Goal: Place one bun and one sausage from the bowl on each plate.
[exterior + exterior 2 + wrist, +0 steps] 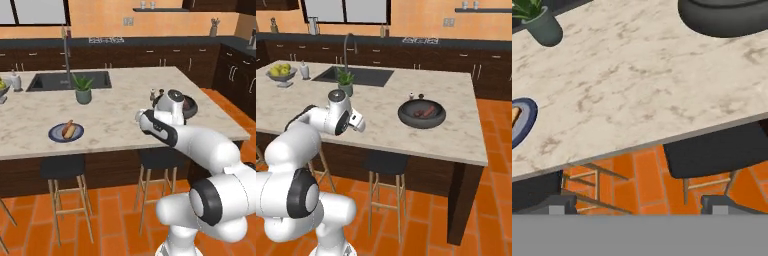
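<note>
End effector (637,202) jaws stand wide apart with nothing between them, touching nothing, above the table's (652,80) near edge, between plate (523,120) and bowl (724,20).

Even, bright rendered light, soft shadows, perhaps slight blur.

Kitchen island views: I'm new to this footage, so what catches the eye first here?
The white robot arm fills the foreground, its open hand empty above the marble counter's near edge. On the counter's left sits a blue-rimmed plate already holding a tan bun and a dark red sausage. To the right stands a wide dark bowl with sausages inside.
</note>
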Controlling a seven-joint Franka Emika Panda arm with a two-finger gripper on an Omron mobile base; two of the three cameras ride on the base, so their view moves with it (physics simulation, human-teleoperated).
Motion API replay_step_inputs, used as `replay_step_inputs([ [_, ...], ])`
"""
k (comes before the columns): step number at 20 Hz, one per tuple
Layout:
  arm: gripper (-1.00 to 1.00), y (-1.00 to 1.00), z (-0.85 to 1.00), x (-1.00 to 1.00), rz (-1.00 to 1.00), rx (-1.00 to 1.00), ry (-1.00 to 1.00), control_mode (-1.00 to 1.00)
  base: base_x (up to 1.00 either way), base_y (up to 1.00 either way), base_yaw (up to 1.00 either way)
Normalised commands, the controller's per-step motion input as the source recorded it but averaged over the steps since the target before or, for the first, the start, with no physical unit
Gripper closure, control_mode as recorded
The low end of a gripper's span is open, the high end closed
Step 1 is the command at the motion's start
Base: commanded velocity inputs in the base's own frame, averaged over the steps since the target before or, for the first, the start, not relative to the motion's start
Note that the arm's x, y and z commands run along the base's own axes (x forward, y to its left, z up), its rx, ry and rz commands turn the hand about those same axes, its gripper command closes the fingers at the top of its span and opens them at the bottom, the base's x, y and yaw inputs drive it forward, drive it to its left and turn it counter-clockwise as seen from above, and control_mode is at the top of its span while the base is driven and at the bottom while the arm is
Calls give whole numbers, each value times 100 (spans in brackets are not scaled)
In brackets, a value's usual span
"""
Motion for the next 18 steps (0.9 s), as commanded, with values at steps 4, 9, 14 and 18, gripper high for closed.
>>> replay_step_inputs([
  [4, -100, 0, 0, 0, 0, 0, 0, 100, 0, -100, -5],
  [9, -100, 0, 0, 0, 0, 0, 0, 100, 21, -100, 0],
  [14, -100, 0, 0, 0, 0, 0, 0, 100, 92, -36, 0],
  [18, -100, 0, 0, 0, 0, 0, 0, 100, 70, 46, 0],
])
